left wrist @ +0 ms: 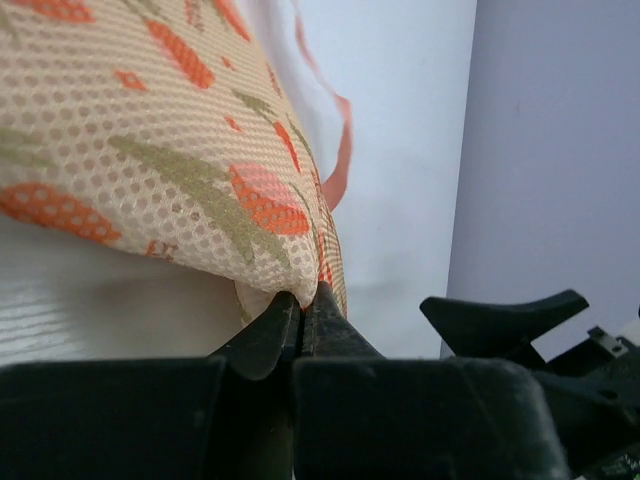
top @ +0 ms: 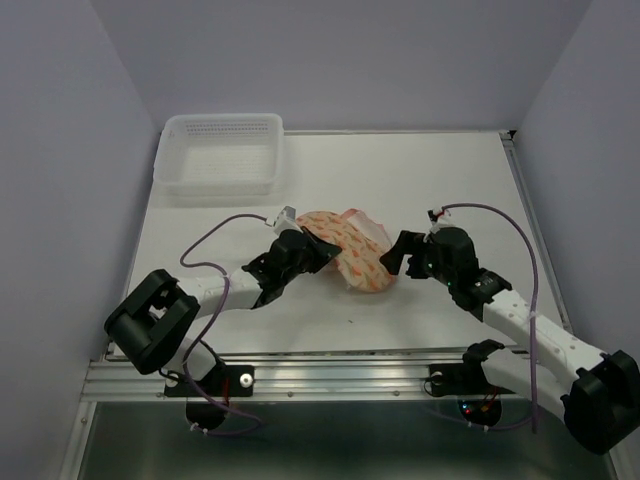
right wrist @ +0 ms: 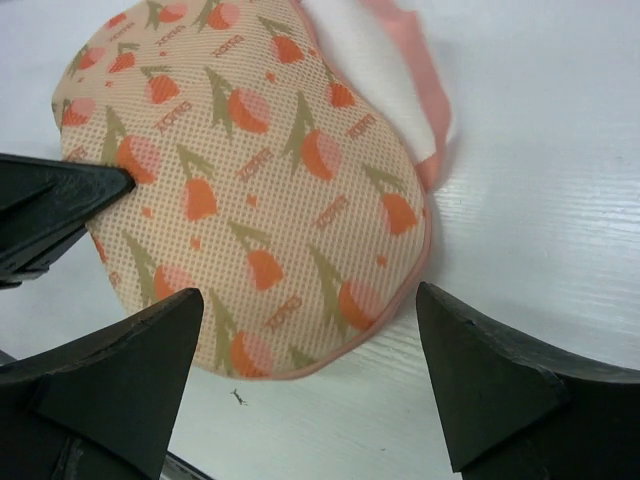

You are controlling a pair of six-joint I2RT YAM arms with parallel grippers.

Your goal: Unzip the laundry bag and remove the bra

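The laundry bag (top: 357,258) lies at mid-table, peach mesh with orange and green print and pink trim. My left gripper (top: 325,250) is shut on the bag's edge; in the left wrist view its jaws (left wrist: 303,300) pinch the mesh rim (left wrist: 150,150) and lift it off the table. My right gripper (top: 393,256) is open just right of the bag; in the right wrist view (right wrist: 308,295) its fingers straddle the bag's near lobe (right wrist: 250,170) without touching it. The pink strap loop (left wrist: 343,150) hangs behind. The bra is hidden.
A white perforated basket (top: 220,152) stands at the back left of the table. A white inner layer (right wrist: 350,50) shows at the bag's far edge. The left gripper's finger (right wrist: 60,195) touches the bag's left side in the right wrist view.
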